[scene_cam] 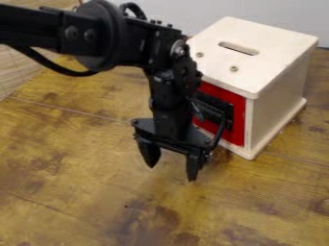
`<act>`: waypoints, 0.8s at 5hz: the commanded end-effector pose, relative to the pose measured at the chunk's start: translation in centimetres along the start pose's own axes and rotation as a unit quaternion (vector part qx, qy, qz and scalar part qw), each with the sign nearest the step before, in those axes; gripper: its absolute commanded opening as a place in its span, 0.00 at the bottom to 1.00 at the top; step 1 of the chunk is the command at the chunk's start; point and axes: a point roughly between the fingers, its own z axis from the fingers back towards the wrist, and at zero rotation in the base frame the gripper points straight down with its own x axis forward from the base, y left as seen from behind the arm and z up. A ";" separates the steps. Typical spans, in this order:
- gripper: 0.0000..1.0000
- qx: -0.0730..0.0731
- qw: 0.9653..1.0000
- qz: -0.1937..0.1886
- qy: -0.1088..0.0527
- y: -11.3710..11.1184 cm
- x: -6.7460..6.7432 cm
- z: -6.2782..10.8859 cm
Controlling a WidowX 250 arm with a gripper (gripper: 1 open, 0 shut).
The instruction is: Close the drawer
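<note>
The red drawer [213, 102] sits in the lower front of a cream-white cabinet [257, 72] with a slotted top. Its red front looks nearly flush with the cabinet face. A black wire loop handle [221, 122] sticks out from the front. My black gripper [168, 163] hangs fingers-down just in front of the drawer, close to the handle. Its two fingers are spread apart and hold nothing. My arm hides the drawer's left part.
The cabinet stands on a worn wooden tabletop [77, 192]. My black arm [90, 38] reaches in from the upper left. Bare wood lies in front of and to the left of the gripper.
</note>
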 end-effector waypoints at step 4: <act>1.00 -0.010 0.998 0.007 -0.057 -1.2 0.7 3.2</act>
